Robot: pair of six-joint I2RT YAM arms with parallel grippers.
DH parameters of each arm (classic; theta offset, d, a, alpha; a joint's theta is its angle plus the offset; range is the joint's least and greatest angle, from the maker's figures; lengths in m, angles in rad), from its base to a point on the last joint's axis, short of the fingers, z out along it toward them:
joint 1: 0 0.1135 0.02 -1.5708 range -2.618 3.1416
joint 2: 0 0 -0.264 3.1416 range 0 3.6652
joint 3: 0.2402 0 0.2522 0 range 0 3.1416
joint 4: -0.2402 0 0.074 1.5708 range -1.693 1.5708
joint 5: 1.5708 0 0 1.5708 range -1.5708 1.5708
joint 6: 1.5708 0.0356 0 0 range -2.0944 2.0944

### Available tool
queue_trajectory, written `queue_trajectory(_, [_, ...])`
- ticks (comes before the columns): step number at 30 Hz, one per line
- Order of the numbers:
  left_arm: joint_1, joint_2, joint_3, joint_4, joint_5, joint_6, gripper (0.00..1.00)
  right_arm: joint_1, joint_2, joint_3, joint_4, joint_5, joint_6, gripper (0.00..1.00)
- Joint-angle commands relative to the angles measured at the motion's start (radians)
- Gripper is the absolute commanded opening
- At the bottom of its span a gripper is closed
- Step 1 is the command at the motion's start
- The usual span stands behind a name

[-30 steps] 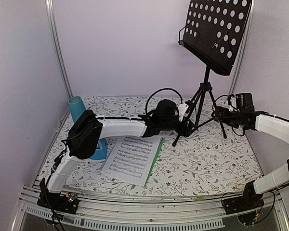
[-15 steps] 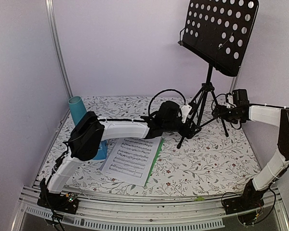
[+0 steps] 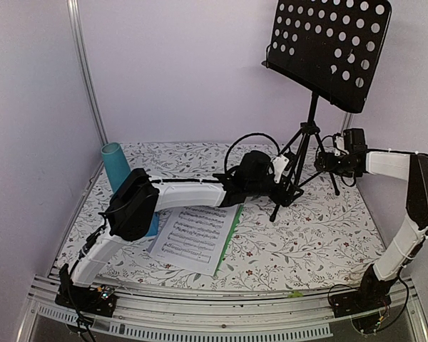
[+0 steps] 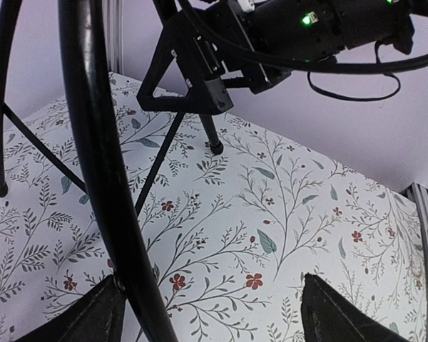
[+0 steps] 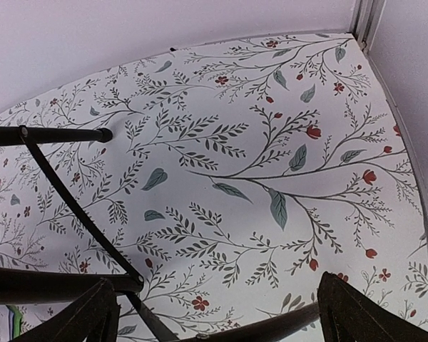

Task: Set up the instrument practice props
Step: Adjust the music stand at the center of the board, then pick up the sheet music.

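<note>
- Two grippers flank the music stand [image 3: 321,60], which stands upright at the table's [image 3: 328,235] back right. Our left gripper [image 3: 287,192] is in at its tripod foot, and our right gripper [image 3: 325,161] is beside the far leg.
- Left jaws are spread wide. One tripod leg [image 4: 103,178] rises steeply between them, close against one finger, and is not pinched.
- Right jaws gape fully, with struts crossing between them and nothing held.
</note>
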Motion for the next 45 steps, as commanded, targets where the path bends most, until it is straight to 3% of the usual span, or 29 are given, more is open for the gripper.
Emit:
queue_trajectory(1, [-0.048, 0.007, 0.028, 0.001, 0.044, 0.000, 0.88, 0.001, -0.079, -0.001, 0.002, 0.005, -0.017, 0.99])
queue_trajectory(13, [-0.019, -0.095, -0.025, -0.010, -0.020, -0.001, 0.99, 0.001, -0.211, -0.064, -0.054, 0.041, 0.019, 0.99])
queue_trajectory(29, [0.065, -0.355, -0.371, 0.125, -0.038, -0.078, 0.99, 0.042, -0.455, -0.245, -0.128, 0.036, 0.165, 0.99])
queue_trajectory(38, [0.103, -0.567, -0.633, 0.139, -0.048, -0.129, 0.99, 0.197, -0.634, -0.404, -0.181, 0.094, 0.312, 0.98])
queue_trajectory(45, [0.124, -0.729, -0.850, 0.137, -0.062, -0.186, 0.99, 0.400, -0.741, -0.452, -0.278, 0.174, 0.435, 0.97])
